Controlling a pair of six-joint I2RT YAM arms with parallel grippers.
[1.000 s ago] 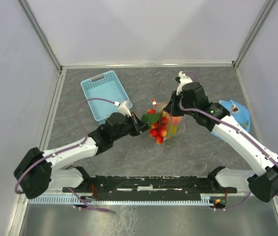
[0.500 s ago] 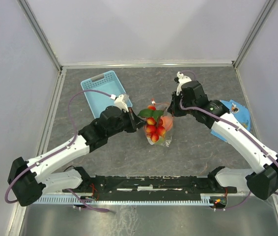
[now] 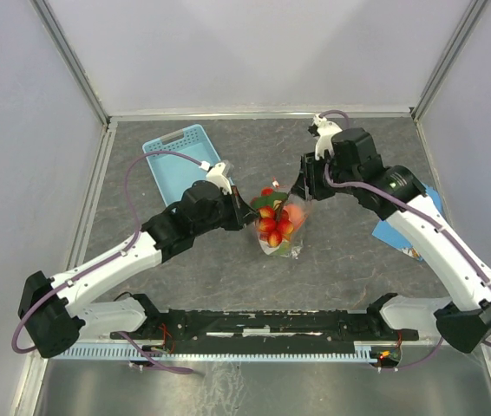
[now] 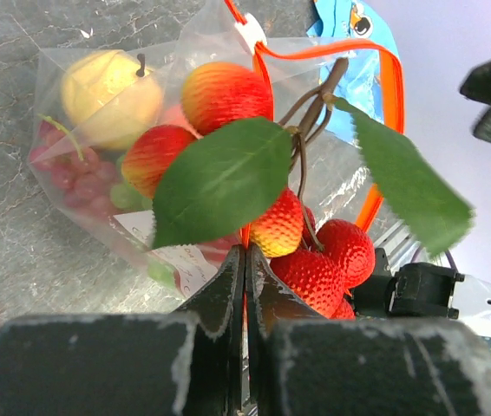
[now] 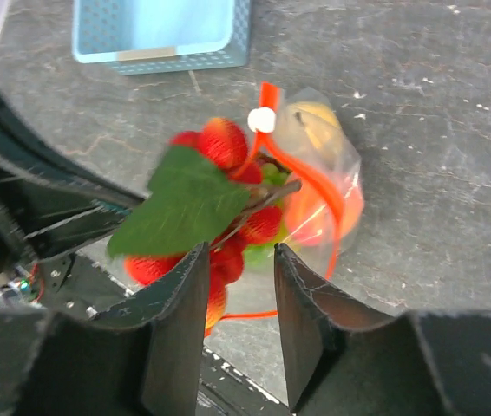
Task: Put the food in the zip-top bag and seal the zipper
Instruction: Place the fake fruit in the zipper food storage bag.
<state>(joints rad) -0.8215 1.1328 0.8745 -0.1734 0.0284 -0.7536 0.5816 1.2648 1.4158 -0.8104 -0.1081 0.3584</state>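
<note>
The clear crinkly plastic bag [image 3: 289,243] is in the middle of the grey table [image 3: 228,277], between the two arms. I cannot tell if it touches the table. Its long side runs from far to near: the mouth end points away from the arm bases and the shut bottom points toward them. The red-orange strip [image 4: 315,48] along the mouth is open, with a small white slider [image 5: 262,120] at one end. Red strawberries [image 4: 315,269] with green leaves [image 4: 219,182] stick out of the mouth. A yellow fruit [image 4: 111,87] and an orange peach [image 5: 306,217] sit deeper inside. The left gripper [image 4: 245,253] has its fingers pressed together on the bag's edge. The right gripper [image 5: 241,251] is above the bag, its fingers apart. A light blue plastic basket [image 3: 180,160] sits far left. A blue cloth thing [image 3: 393,232] lies right, partly under the right arm.
</note>
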